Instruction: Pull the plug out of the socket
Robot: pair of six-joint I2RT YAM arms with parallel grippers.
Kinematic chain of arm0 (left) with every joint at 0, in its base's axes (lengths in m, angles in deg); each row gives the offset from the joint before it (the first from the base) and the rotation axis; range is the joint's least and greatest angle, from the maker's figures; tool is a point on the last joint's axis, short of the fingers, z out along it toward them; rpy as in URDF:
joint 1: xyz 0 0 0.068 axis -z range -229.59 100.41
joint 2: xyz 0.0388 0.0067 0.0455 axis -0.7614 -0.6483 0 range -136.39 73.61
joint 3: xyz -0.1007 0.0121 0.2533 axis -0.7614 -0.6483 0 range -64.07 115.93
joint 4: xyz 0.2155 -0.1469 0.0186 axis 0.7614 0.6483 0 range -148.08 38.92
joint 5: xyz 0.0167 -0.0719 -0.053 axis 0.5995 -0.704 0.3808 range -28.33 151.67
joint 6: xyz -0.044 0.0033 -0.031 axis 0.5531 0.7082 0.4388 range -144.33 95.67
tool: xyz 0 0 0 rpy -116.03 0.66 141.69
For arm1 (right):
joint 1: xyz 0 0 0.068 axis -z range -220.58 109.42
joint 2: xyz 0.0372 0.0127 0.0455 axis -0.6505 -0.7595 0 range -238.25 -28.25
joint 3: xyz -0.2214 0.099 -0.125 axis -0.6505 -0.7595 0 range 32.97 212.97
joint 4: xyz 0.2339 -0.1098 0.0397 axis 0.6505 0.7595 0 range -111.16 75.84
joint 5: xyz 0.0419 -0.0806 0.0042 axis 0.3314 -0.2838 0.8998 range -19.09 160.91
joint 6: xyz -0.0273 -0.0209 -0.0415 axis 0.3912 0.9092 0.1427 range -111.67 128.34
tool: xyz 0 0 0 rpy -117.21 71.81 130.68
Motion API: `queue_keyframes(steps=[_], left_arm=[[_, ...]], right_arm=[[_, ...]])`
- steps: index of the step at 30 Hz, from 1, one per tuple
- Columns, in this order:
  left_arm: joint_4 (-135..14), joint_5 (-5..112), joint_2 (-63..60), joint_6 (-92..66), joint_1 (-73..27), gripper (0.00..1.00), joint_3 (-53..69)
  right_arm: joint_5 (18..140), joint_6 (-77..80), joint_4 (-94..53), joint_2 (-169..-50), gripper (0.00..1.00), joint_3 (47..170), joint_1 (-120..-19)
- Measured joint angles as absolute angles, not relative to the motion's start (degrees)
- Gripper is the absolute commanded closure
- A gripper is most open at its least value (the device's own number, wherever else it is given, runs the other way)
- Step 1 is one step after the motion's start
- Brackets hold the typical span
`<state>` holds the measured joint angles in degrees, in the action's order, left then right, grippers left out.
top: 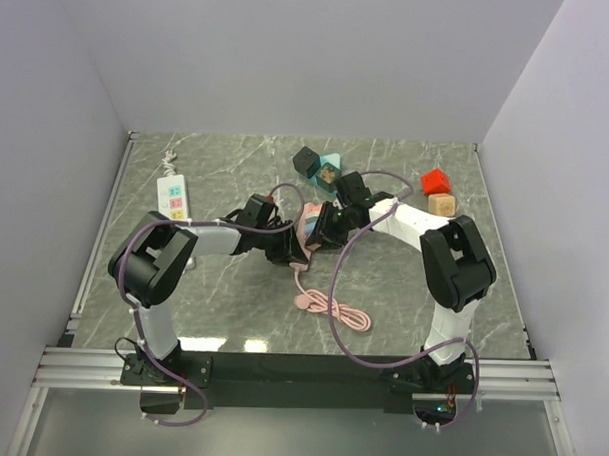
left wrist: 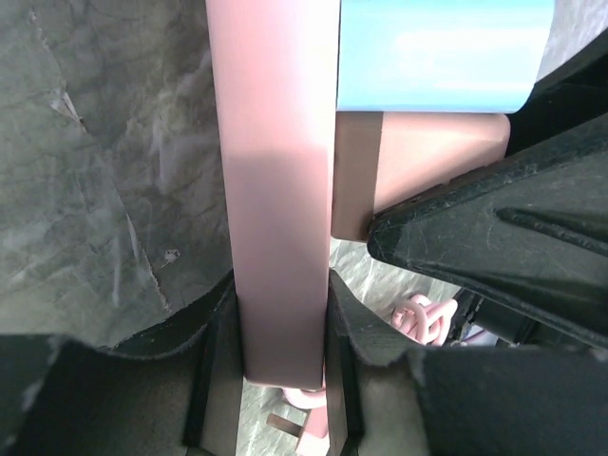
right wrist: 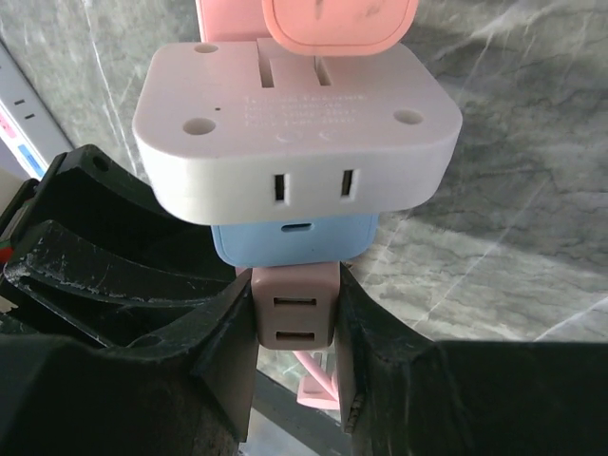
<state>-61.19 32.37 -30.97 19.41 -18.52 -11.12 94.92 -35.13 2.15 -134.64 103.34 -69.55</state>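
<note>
At table centre the right gripper (right wrist: 294, 313) clamps the small pink plug; the left gripper (left wrist: 280, 318) pinches the long pink socket strip. A coiled pink cable (top: 332, 309) lies at 6 o'clock and a white power strip (top: 174, 196) at 10.
</note>
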Motion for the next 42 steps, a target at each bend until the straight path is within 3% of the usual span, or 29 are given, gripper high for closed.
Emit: queue_keyframes(steps=[23, 33, 39, 42], left_arm=[[-60.4, 36.0, -32.8, 18.6, -19.5, 0.99, -8.5], [-60.5, 35.9, -32.7, 18.6, -19.5, 0.99, -8.5], [-60.6, 35.5, -32.7, 18.6, -19.5, 0.99, -8.5], [-60.6, 35.4, -32.7, 18.6, -19.6, 0.99, -8.5]], right_arm=[[95.9, -38.8, -4.6, -120.6, 1.00, 92.5, -61.7], [88.8, -38.6, -5.1, -120.5, 1.00, 91.4, -41.4], [81.8, -41.3, -7.2, -124.9, 1.00, 92.6, -35.2], [79.6, -42.0, -7.4, -129.2, 0.89, 94.3, -33.9]])
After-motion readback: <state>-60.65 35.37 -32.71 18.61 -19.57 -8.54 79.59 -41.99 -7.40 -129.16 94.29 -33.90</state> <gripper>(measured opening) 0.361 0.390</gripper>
